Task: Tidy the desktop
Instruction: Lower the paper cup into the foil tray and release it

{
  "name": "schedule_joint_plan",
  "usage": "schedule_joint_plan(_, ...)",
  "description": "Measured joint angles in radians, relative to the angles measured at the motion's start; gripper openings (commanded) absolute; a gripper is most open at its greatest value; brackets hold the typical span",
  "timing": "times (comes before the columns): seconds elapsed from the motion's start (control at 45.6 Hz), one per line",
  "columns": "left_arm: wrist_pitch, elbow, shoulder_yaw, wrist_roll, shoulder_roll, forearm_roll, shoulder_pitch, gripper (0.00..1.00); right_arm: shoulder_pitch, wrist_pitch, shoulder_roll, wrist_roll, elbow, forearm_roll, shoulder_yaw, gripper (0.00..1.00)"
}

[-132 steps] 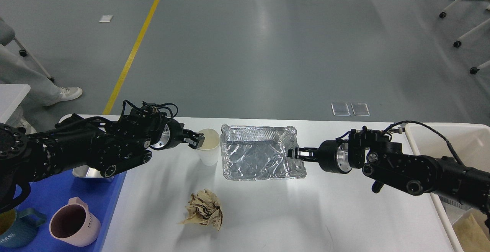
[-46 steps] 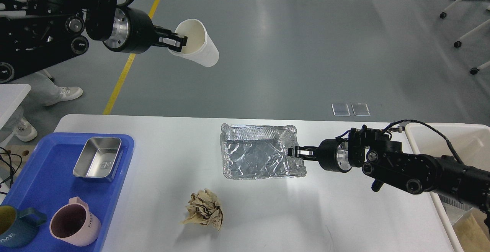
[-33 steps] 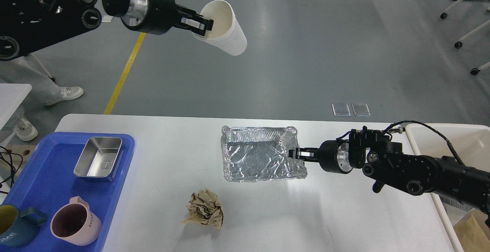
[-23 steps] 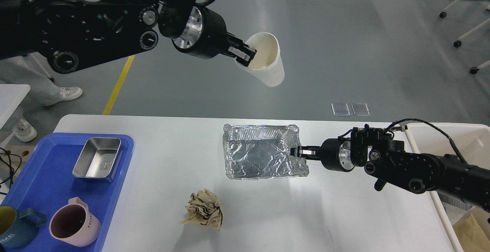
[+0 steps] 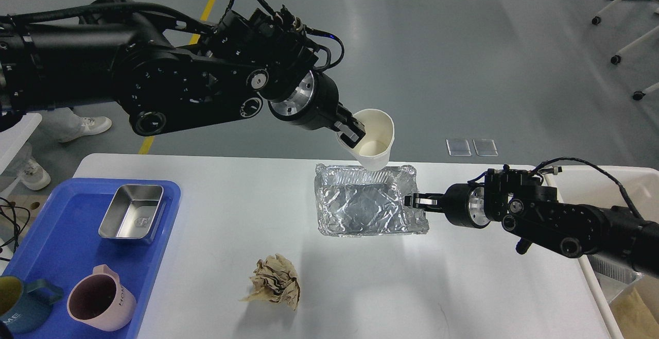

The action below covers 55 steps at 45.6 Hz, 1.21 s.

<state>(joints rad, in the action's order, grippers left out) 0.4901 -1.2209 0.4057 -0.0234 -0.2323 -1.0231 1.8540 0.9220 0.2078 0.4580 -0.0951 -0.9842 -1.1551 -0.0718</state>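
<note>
My left gripper (image 5: 352, 134) is shut on the rim of a white paper cup (image 5: 375, 140), which hangs tilted in the air above the far edge of a crumpled foil tray (image 5: 368, 207). On the foil tray's right rim my right gripper (image 5: 414, 201) is shut, and the tray sits slightly raised over the white desktop (image 5: 231, 225). A ball of crumpled brown paper (image 5: 275, 281) lies on the desktop nearer to me, left of centre.
A blue tray (image 5: 56, 256) at the left holds a steel dish (image 5: 132, 218), a pink mug (image 5: 100, 305) and a blue mug (image 5: 20, 310). A white bin (image 5: 597, 182) stands at the right edge of the desktop.
The left arm lifted the cup off the desktop, swung it high and then carried it right and down to above the foil tray. The right gripper pulled the foil tray a little to the right.
</note>
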Motion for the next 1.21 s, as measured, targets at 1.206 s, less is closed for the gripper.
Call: schedule_joint_plan(1.206,-0.105,0.261,0.045,0.01,0.282,-0.015,-0.243,0.27,0.039,0.012,0.018,0.001,-0.078,0.006,-0.002,0.0)
